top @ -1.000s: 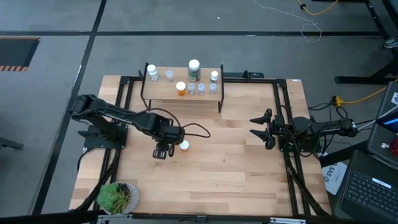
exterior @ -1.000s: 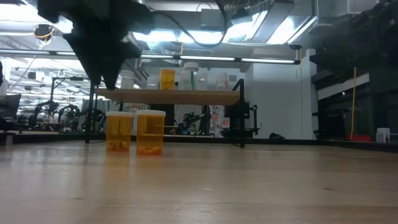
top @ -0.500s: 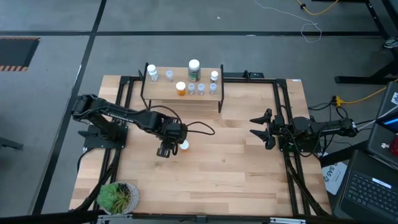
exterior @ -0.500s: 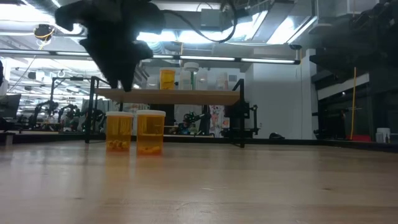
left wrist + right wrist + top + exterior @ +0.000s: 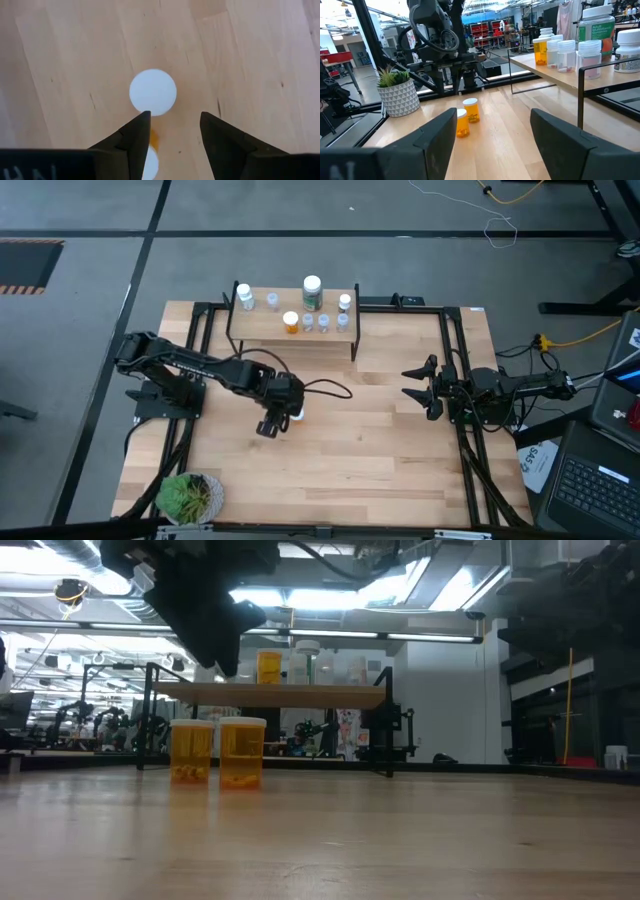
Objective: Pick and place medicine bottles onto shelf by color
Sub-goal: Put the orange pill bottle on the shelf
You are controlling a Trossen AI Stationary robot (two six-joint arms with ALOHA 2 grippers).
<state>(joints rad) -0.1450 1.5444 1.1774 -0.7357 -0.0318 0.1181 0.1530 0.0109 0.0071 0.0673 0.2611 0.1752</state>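
Note:
Two orange medicine bottles with white caps (image 5: 192,752) (image 5: 241,752) stand upright on the tabletop in front of the shelf (image 5: 290,332). My left gripper (image 5: 175,120) hovers above them, open, pointing steeply down with nothing between its fingers. One cap (image 5: 152,92) shows beyond the fingertips; the other (image 5: 150,162) is partly hidden behind a finger. From above only one cap (image 5: 297,415) shows beside the gripper (image 5: 268,427). On the shelf stand one orange bottle (image 5: 291,322), a greenish one (image 5: 312,292) and several small clear ones. My right gripper (image 5: 415,385) waits open at the table's right.
A potted plant (image 5: 190,495) stands at the table's near left corner. The shelf's black legs (image 5: 388,735) stand on the far half of the table. Bare wood (image 5: 360,450) stretches between the two arms and toward the near edge.
My left gripper has rolled and tipped while staying above the two orange bottles, and its fingertips have swung a little toward the table's right edge. The gap between its fingers is unchanged. The bottles have not moved.

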